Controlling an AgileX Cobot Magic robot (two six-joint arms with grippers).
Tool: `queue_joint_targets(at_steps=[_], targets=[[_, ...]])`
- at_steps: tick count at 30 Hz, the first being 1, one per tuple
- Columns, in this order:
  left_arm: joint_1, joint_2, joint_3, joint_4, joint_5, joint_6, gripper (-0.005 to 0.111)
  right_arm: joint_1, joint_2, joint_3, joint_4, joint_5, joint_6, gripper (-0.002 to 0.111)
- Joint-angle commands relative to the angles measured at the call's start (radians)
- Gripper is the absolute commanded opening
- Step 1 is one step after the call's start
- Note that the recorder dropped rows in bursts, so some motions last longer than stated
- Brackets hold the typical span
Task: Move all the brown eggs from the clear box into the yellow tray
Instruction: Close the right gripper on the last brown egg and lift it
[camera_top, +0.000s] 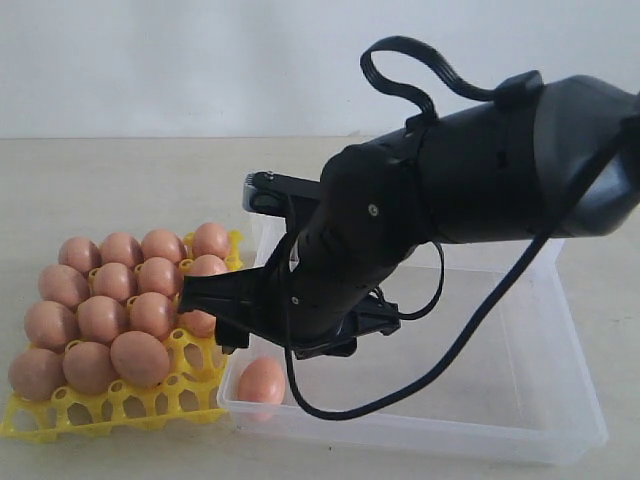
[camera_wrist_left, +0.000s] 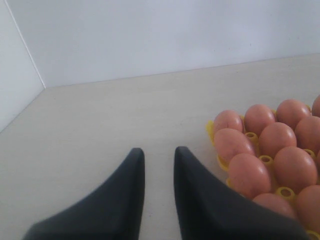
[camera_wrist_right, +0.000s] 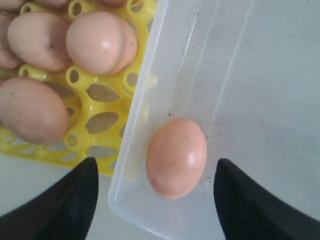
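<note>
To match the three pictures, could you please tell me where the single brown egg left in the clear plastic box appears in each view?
Exterior view: the smooth brown egg lies in the lower-left corner of the shallow clear plastic box.
Left wrist view: not in it.
Right wrist view: egg centred between the black fingers.
Shared landmark: the bright-yellow lattice egg tray beside that corner.

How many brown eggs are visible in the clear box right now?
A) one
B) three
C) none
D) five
A: a single brown egg lies in the clear box, near the corner beside the yellow tray, and the rest of the box floor that shows is bare.
</note>
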Motion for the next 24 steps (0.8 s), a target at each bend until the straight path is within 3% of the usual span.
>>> queue_joint_targets(at_steps=[1,24], targets=[[0.002,-0.002,0.004,-0.002,-0.002,-0.002,0.022,-0.007,0.002,-0.003,-0.071,-0.006,0.129,0.063],[0.002,-0.002,0.004,-0.002,-0.002,-0.002,0.022,0.014,0.075,-0.003,-0.036,0.024,0.199,0.063]])
